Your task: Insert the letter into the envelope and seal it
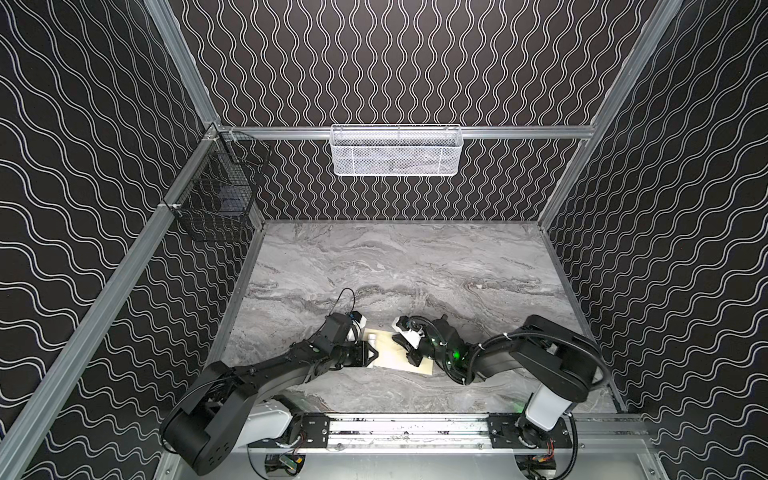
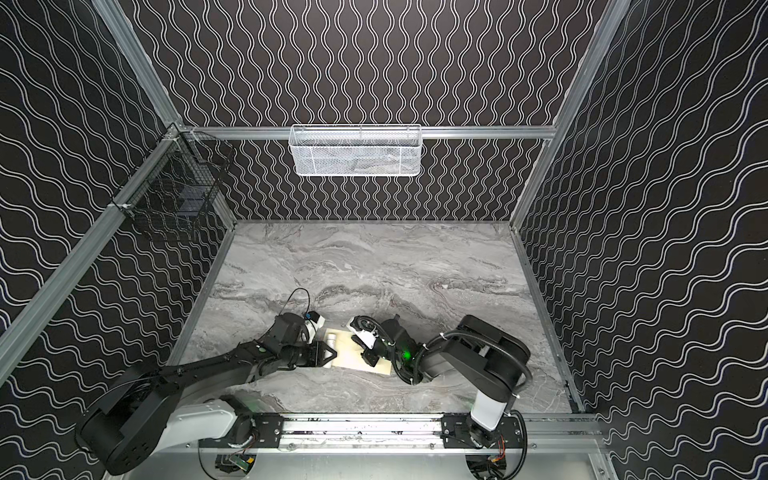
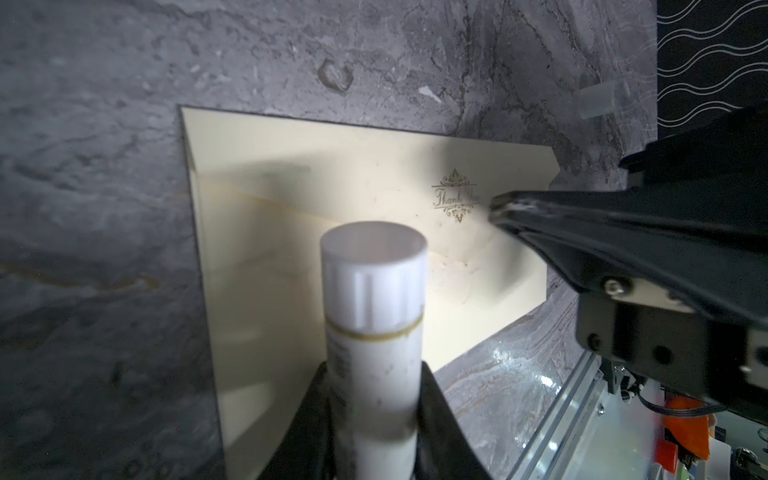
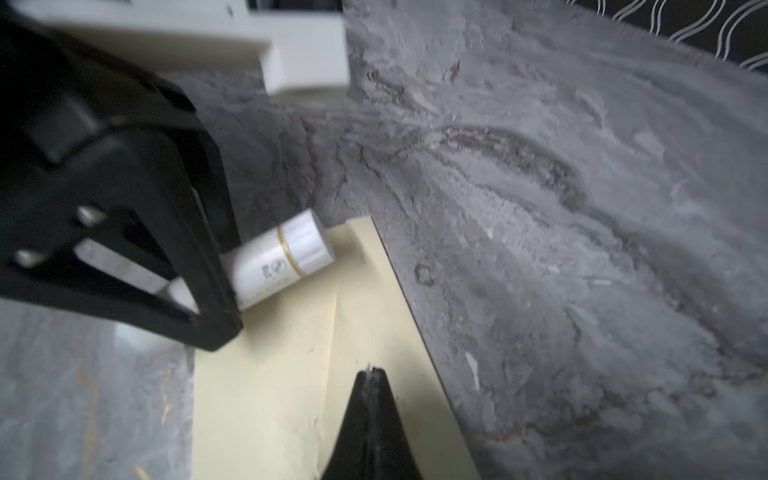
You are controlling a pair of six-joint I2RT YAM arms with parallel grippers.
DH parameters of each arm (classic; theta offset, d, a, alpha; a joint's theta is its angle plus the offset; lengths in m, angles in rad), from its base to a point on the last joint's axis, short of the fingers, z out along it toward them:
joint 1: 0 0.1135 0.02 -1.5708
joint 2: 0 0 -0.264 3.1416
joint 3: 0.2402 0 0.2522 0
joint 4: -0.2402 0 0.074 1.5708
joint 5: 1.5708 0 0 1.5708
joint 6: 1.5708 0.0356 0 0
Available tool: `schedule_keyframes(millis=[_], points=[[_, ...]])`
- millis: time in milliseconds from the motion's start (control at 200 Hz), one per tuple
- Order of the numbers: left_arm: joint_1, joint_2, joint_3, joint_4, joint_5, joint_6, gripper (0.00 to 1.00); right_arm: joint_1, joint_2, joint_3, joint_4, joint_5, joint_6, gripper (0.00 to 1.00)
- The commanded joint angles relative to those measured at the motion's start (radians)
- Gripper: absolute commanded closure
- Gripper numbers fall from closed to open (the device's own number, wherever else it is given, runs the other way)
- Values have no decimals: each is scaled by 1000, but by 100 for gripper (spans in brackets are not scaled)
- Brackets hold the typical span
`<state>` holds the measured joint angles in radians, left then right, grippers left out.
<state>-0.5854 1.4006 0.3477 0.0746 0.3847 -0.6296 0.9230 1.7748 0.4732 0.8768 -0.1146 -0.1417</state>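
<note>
The cream paper envelope (image 3: pixel 270 187) lies flat on the grey marble-patterned table (image 3: pixel 104 166), with a small gold "Thank You" emblem (image 3: pixel 454 195) on its smooth face. The left gripper (image 3: pixel 372 374) clamps a white plastic cylinder (image 3: pixel 374 291), with ribbed cap and thin gold band, between 2 black fingers above the envelope. The right gripper (image 4: pixel 371 374) is clenched on nothing, its pointed tip at the paper just beside the emblem

Gold script "Thank Y…" on the envelope (image 3: pixel 311 166); small print on the white tube (image 3: pixel 374 332) illegible.
</note>
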Motion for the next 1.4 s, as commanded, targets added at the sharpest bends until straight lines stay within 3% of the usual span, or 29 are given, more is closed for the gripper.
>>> schedule_keyframes(millis=[0, 400, 996, 1211, 1391], points=[[2, 17, 10, 27, -12, -15, 100, 3, 60, -4, 45, 36, 24, 100], [24, 25, -10, -4, -30, -53, 100, 0, 98, -92, 106, 160, 48, 100], [87, -51, -58, -48, -30, -44, 100, -61, 3, -292, 266, 448, 246, 100], [87, -45, -61, -30, -24, -44, 100, -67, -50, -318, 305, 443, 184, 100], [87, -31, -62, -7, -19, -43, 100, -66, -209, -265, 186, 253, 43, 100]])
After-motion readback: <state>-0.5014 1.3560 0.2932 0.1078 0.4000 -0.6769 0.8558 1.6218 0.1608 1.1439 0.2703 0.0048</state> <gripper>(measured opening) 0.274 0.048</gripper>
